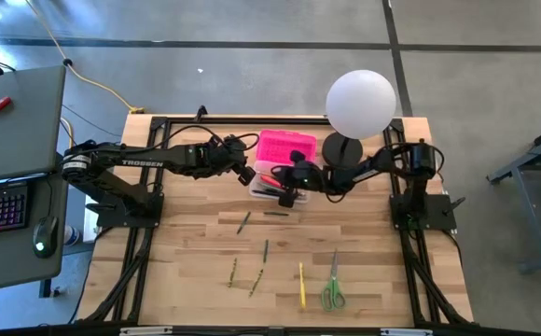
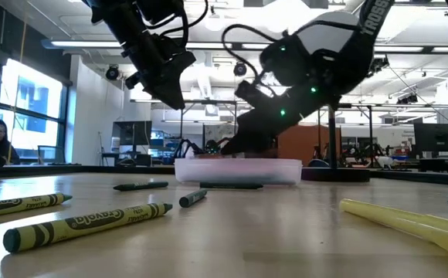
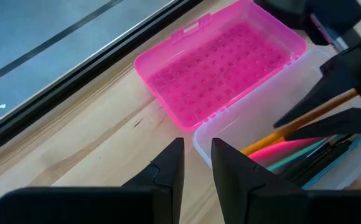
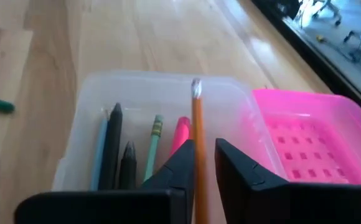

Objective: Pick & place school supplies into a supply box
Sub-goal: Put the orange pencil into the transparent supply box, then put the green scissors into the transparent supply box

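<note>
The supply box (image 1: pixel 272 187) is a clear tray with its pink lid (image 1: pixel 285 147) lying open on its far side. Several pens and pencils (image 4: pixel 127 149) lie in the tray. My right gripper (image 4: pixel 205 149) hovers over the tray, fingers slightly apart, an orange pencil (image 4: pixel 198 124) between them. My left gripper (image 3: pixel 197 155) hangs open and empty above the table, by the tray's left end (image 3: pixel 199 140). More school supplies lie on the table nearer the front: crayons (image 1: pixel 257 278), a yellow pen (image 1: pixel 301 285) and green-handled scissors (image 1: pixel 333 289). My right gripper has the orange pencil's shaft (image 4: pixel 198 155) between its two fingers, lying along them. The pencil rests against one finger (image 4: pixel 183 158); a gap shows to the other. The fingers slant down from the table's right. The pencil's free end (image 3: pixel 250 148) dips into the tray.
A white globe lamp (image 1: pixel 360 103) on a dark base stands at the back right, just behind the right arm. Two dark crayons (image 1: pixel 244 222) lie just in front of the tray. A laptop and keyboard sit on a desk (image 1: pixel 9 121) left of the table.
</note>
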Action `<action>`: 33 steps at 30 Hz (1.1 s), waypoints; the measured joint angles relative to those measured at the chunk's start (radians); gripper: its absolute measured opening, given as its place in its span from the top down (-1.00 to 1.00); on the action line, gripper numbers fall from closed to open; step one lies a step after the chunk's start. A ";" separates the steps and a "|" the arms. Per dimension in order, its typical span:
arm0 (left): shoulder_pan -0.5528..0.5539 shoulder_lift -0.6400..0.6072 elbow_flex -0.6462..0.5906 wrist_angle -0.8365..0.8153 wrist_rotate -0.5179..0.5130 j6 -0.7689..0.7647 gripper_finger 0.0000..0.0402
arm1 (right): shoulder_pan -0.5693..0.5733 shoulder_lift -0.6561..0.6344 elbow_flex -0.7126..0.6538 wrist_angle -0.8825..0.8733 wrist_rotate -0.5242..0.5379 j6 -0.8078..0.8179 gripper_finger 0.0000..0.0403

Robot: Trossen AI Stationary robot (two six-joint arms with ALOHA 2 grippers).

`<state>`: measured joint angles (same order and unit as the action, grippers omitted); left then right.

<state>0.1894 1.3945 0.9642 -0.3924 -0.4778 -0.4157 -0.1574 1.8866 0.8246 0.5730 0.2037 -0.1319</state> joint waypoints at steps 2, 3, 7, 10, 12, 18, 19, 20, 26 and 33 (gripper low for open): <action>0.000 0.000 0.000 0.000 0.001 0.006 0.44 | 0.000 0.000 0.027 -0.069 0.000 0.000 0.75; 0.000 0.000 0.000 0.000 0.001 0.010 0.44 | 0.000 0.000 0.040 -0.097 0.000 0.001 0.73; 0.000 0.000 0.000 0.000 0.002 0.018 0.44 | 0.002 0.000 0.075 -0.193 0.008 0.003 0.66; 0.000 0.000 0.000 0.000 0.004 0.018 0.44 | 0.003 0.000 0.092 -0.260 0.026 0.053 0.65; 0.000 0.000 0.000 0.000 0.004 0.018 0.44 | 0.005 -0.007 0.108 -0.298 0.012 0.086 0.65; 0.000 0.000 0.000 -0.001 0.004 0.018 0.44 | 0.067 -0.082 0.157 -0.471 -0.026 0.142 0.67; 0.000 0.000 0.000 -0.003 0.003 0.018 0.44 | 0.084 -0.105 0.160 -0.504 -0.014 0.156 0.67; 0.000 0.000 0.000 -0.003 0.003 0.018 0.44 | 0.104 -0.130 0.160 -0.548 -0.009 0.159 0.67; 0.000 0.000 0.000 -0.007 0.003 0.018 0.44 | 0.248 -0.307 0.161 -0.826 0.023 0.249 0.67; 0.000 0.000 0.000 0.001 -0.002 0.018 0.44 | 0.484 -0.431 0.161 -1.080 -0.054 0.648 0.67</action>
<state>0.1891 1.3945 0.9642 -0.3917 -0.4801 -0.3981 0.3268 1.4558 0.9852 -0.5075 0.1492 0.5165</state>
